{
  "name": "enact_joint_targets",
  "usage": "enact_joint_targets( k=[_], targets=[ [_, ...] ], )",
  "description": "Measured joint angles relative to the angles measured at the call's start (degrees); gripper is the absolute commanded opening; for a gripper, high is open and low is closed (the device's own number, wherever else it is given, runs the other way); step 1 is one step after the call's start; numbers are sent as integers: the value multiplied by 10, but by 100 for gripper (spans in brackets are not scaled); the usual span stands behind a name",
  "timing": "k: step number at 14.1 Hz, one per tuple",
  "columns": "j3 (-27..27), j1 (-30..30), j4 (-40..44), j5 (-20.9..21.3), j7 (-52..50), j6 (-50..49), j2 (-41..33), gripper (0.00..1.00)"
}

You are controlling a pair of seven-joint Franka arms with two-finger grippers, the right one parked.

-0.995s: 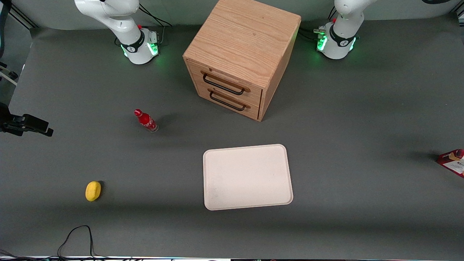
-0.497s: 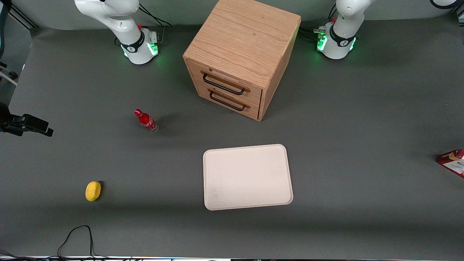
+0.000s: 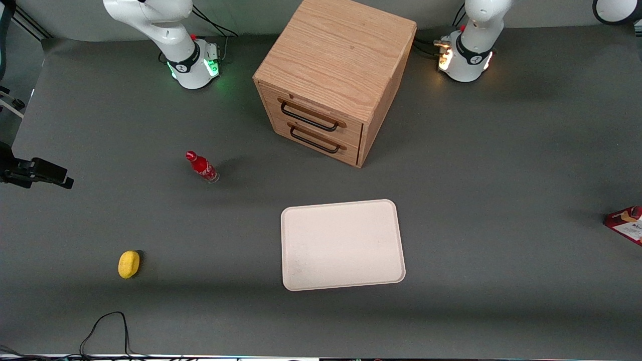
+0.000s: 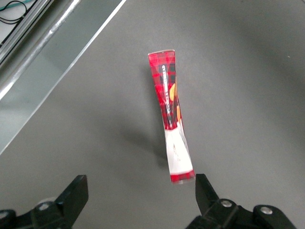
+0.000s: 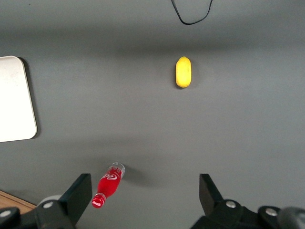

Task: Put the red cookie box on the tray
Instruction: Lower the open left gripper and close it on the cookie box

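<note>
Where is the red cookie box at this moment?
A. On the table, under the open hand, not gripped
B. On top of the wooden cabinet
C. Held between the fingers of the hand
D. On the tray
A. The red cookie box lies on the grey table, the hand is above it with fingers spread apart, and the tray holds nothing.

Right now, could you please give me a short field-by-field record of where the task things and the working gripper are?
cookie box: red cookie box lies on the table at the working arm's end, cut by the front view's edge
tray: tray in front of the drawer cabinet, nothing on it
gripper: left gripper above the box, fingers open, holding nothing
other things: red bottle and yellow object toward the parked arm's end
task status: box not yet picked up
</note>
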Motion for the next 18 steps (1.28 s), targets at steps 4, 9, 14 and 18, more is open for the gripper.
enact_joint_targets(
  k=[4, 9, 14, 18],
  targets=[
    [-1, 0, 1, -3, -5, 79, 68, 100],
    [-6, -6, -2, -5, -43, 108, 97, 100],
    [-7, -7, -15, -5, -46, 139, 106, 97],
    [-7, -7, -15, -5, -46, 143, 111, 7]
  ],
)
